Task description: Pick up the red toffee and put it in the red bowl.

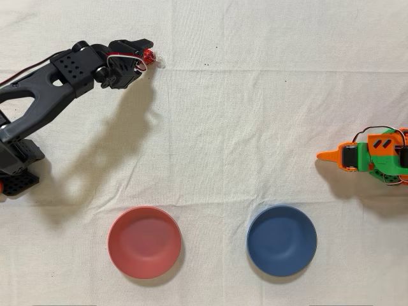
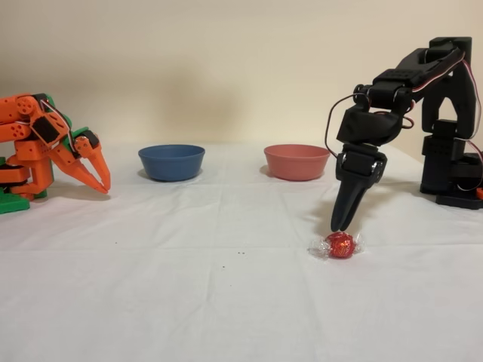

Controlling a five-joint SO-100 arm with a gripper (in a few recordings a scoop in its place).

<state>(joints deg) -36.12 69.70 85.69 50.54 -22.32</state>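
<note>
The red toffee [image 2: 339, 245] lies on the white cloth near the front of the fixed view, shiny, with clear twisted ends. In the overhead view the red toffee [image 1: 151, 57] is at the upper left. My black gripper [image 2: 340, 226] points straight down, its tips just above the sweet and a little behind it. The fingers are partly open with nothing between them. Seen from overhead, the gripper [image 1: 144, 55] sits right beside the toffee. The red bowl [image 1: 144, 241] stands empty at the lower left of the overhead view, and the same red bowl [image 2: 296, 161] is behind the gripper in the fixed view.
A dark blue bowl [image 1: 281, 240] stands beside the red one, also empty. The idle orange arm [image 1: 373, 156] rests at the right edge of the overhead view. White cloth [image 1: 242, 127] covers the table.
</note>
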